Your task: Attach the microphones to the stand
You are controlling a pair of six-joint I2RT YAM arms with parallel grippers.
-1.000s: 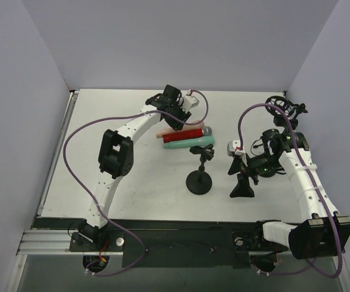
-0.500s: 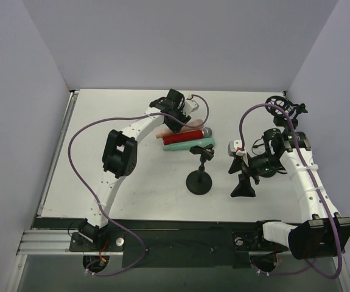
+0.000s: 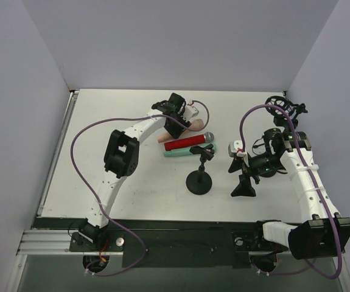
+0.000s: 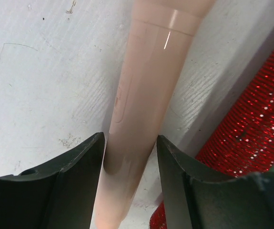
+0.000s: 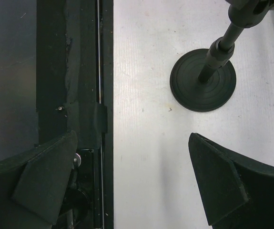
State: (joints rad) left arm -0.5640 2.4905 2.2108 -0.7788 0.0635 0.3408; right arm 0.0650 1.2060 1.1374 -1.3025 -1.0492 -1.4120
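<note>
The pale pink microphone (image 3: 191,126) lies on the table at the back, with the glittery red microphone (image 3: 187,143) and the mint green one (image 3: 182,152) side by side in front of it. My left gripper (image 3: 175,125) is low over the pink microphone (image 4: 146,90), its open jaws straddling the handle, with a small gap on the right side. The red one (image 4: 251,124) lies just right of it. The black stand (image 3: 199,181) with its empty clip is near the table's middle. My right gripper (image 3: 243,191) is wide open and empty, to the right of the stand (image 5: 203,78).
A black shock mount (image 3: 282,107) on its own stand sits at the back right. The black front rail (image 5: 70,71) runs along the near table edge below my right gripper (image 5: 132,143). Grey walls enclose the table on three sides.
My left gripper has come down over the pink microphone and now straddles its handle. The red and green microphones have shifted slightly toward the stand. The right arm has not moved.
</note>
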